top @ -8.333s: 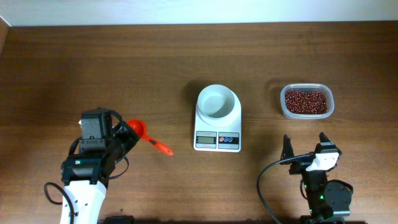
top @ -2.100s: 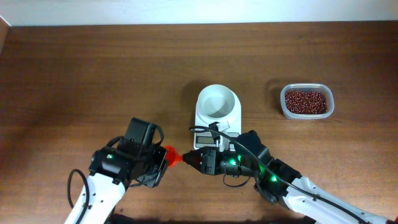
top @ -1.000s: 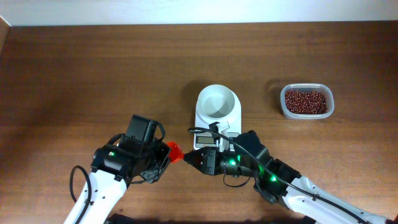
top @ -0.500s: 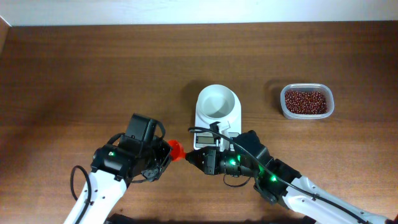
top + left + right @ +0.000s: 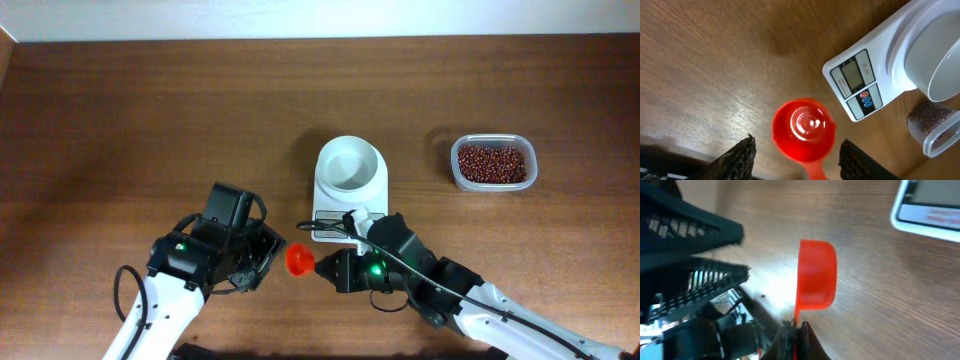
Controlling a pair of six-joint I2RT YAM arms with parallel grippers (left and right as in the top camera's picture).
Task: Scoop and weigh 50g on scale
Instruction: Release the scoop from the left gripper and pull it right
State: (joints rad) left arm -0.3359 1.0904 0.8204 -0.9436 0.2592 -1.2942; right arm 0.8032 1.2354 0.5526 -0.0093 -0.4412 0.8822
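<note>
left fingers (image 5: 740, 161): apart, one on each side of the scoop (image 5: 802, 129) cup; as far as my wrist view shows, they're not touching it.
right fingers (image 5: 812, 347): clamped on the cup end of the scoop handle, cup pointing toward my left arm.
scoop: glossy orange-red plastic with a round cup and a thin flat handle. It's empty, above the bench (image 5: 150, 110) between my arms, near the scale (image 5: 860, 85) front.
beans (image 5: 491, 163): small dark reddish-brown grains, all in the clear tub (image 5: 531, 170) at far right, well apart from the scoop.
scale: smooth white plastic with a grey display and three small buttons. The round white bowl (image 5: 349, 165) on top is empty.
risk, grip: I only hold a slick handle, so a loaded cup could twist or droop and spill.
risk, left side: with fingers flanking the cup, a skewed retreat could knock it loose.
risk, swing: my right arm lies over the scale front, so a move toward the tub could nudge the scale or bowl.
risk, beans: they look hard and likely to roll, so an overfull scoop sheds them. The thin-walled tub may slide when dug into.
</note>
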